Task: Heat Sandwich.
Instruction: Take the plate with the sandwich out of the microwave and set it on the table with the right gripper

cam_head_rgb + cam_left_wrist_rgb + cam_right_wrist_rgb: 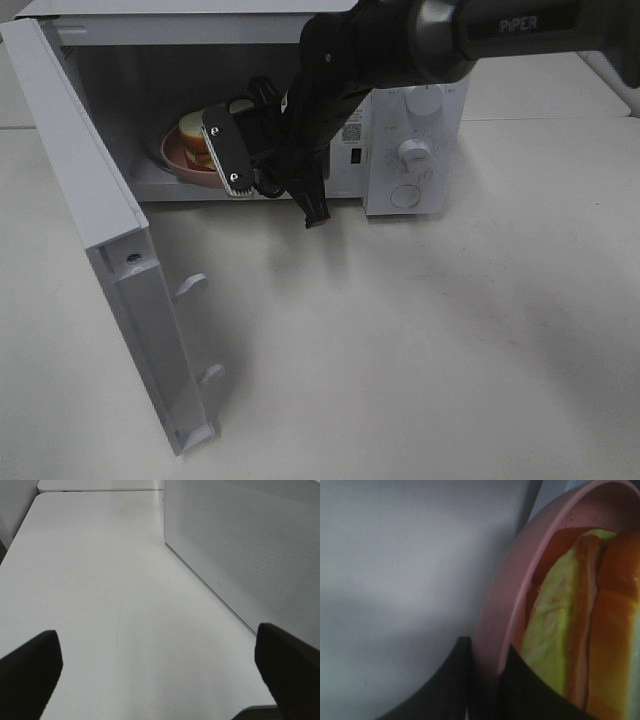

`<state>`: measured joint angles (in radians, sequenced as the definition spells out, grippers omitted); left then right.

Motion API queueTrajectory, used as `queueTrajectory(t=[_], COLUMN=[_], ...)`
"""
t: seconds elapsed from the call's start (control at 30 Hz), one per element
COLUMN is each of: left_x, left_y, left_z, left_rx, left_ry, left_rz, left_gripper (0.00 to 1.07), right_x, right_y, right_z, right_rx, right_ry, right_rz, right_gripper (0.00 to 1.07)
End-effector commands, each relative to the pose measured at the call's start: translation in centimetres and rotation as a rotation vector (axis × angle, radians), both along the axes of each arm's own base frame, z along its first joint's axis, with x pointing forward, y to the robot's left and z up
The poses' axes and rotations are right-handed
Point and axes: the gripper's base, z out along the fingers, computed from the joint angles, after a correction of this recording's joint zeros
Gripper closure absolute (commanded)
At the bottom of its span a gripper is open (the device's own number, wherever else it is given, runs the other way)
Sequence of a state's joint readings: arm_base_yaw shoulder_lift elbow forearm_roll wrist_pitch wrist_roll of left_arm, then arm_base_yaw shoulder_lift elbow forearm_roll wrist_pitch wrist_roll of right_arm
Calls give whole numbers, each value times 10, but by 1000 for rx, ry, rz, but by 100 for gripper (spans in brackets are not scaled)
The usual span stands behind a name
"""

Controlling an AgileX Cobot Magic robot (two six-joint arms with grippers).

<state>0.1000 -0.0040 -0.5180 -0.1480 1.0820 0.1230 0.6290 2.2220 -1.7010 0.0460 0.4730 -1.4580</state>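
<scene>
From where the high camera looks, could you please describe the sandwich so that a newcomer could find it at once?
Find the white microwave at the back of the table, its door swung open. Inside the cavity sits a round pink plate, whose rim the right gripper is pinching. The sandwich lies on that plate: the only food there, layered tan bread, reddish meat and pale yellow-green filling.

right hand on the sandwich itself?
No. In the right wrist view the hand pinches the plate rim; the sandwich lies untouched beside it.
</scene>
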Motion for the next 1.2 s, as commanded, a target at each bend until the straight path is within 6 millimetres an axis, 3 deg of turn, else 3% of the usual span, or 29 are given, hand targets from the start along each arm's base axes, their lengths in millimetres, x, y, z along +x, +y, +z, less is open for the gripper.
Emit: queueTrajectory(t=[0.03,0.33,1.2], left_x=[-3,-3,-3], left_y=[0,0,0], left_z=[0,0,0], left_rx=[0,0,0], left_ry=[-28,-28,-28], left_rz=[-2,-2,-2], left_gripper=[7,7,7], right_x=[-4,-30,-96], right_y=[-9,-24,-70], right_z=[10,17,34], right_rx=[17,31,36], right_ry=[-36,-86,-133], right_rz=[17,102,130], right_gripper=[107,107,107])
